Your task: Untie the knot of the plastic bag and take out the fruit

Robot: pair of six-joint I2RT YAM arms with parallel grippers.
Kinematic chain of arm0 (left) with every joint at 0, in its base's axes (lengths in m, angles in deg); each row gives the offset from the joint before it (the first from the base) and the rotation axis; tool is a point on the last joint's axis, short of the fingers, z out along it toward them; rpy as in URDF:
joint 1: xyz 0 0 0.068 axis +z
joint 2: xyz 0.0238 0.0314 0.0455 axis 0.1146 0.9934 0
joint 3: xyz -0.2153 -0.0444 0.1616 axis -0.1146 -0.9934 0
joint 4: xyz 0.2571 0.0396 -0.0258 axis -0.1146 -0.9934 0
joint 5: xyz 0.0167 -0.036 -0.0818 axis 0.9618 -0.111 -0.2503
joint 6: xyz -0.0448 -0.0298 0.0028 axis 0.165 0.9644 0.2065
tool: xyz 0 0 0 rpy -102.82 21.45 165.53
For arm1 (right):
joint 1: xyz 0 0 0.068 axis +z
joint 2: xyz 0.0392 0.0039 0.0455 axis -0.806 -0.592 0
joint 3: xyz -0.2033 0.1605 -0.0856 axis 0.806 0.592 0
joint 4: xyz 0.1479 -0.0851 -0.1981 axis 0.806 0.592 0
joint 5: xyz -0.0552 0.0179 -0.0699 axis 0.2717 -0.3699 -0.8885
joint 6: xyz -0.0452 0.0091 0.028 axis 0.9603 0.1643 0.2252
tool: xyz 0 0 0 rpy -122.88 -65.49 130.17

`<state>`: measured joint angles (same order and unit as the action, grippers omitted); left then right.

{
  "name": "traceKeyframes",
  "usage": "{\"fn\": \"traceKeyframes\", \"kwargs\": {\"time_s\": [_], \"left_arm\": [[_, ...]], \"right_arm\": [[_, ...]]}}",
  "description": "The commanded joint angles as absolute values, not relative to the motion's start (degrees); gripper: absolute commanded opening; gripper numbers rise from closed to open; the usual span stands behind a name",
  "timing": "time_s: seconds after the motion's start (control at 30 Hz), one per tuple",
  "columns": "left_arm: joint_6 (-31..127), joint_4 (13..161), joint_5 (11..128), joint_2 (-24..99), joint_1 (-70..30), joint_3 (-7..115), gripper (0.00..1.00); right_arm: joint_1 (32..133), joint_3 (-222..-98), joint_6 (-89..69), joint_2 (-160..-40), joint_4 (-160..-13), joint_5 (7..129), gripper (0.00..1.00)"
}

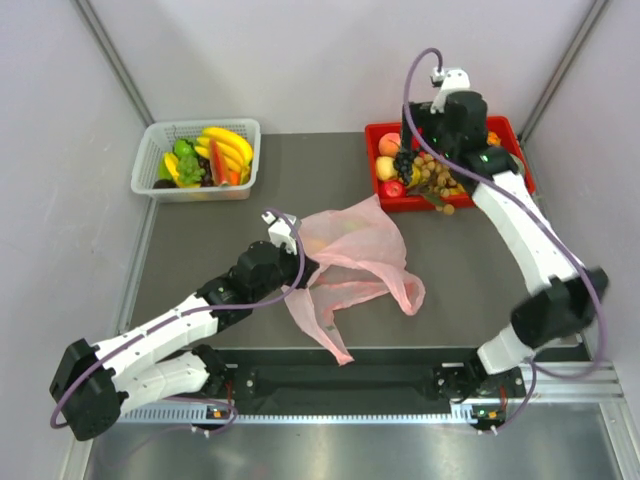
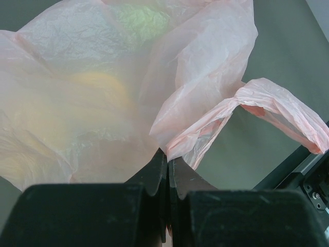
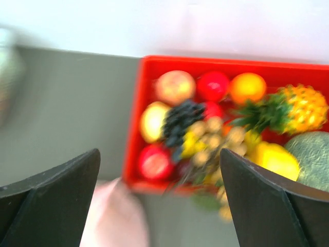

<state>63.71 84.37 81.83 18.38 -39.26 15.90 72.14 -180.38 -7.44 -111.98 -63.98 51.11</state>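
Note:
The pale-pink plastic bag (image 1: 360,245) lies crumpled mid-table, its loop handles (image 1: 325,310) trailing loose toward the near edge. I see no knot. My left gripper (image 1: 300,262) is shut on a fold of the bag's film (image 2: 168,157). Yellow (image 2: 97,87) and green (image 2: 141,20) shapes show faintly through the bag (image 2: 61,134). My right gripper (image 1: 437,140) hangs open and empty above the red tray (image 1: 375,135), which holds the fruit: pineapple (image 3: 303,105), dark grapes (image 3: 182,121), tan grapes (image 3: 221,134) and round pieces. In the right wrist view the right gripper (image 3: 159,154) holds nothing.
A white mesh basket (image 1: 150,160) with bananas and green pieces stands at the back left. Tan grapes (image 1: 445,195) hang over the red tray's front rim. A corner of the bag (image 3: 113,216) reaches near the tray (image 3: 205,60). Walls close in the table's sides.

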Motion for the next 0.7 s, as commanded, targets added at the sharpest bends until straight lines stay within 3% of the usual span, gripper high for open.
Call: {"fn": "traceKeyframes", "kwargs": {"time_s": [0.0,0.1,0.27,0.37,0.4,0.47,0.67], "left_arm": [[64.1,85.2,83.0,17.6,-38.9,15.7,0.00],[64.4,86.0,83.0,18.2,-38.9,16.3,0.00],[64.9,86.3,82.4,19.6,-39.0,19.1,0.00],[64.5,87.1,82.9,20.2,-39.0,20.0,0.00],[64.1,87.1,82.9,20.7,-39.0,20.2,0.00],[63.7,86.9,82.9,21.1,-38.9,21.1,0.00],[61.9,81.3,85.7,20.0,-39.0,21.9,0.00]], "right_arm": [[78.5,-170.1,-9.5,-97.3,-62.5,59.5,0.96],[87.7,-159.3,-12.1,-86.9,-63.6,59.7,0.88],[103.7,-144.0,-19.6,-72.9,-69.8,62.9,0.58],[114.2,-139.0,-22.1,-70.6,-71.4,57.7,0.32],[118.7,-138.0,-22.5,-70.9,-72.1,56.3,0.17],[121.7,-135.3,-23.2,-73.2,-73.6,53.9,0.01],[125.6,-130.4,-24.9,-82.8,-82.6,47.3,0.00]]}}
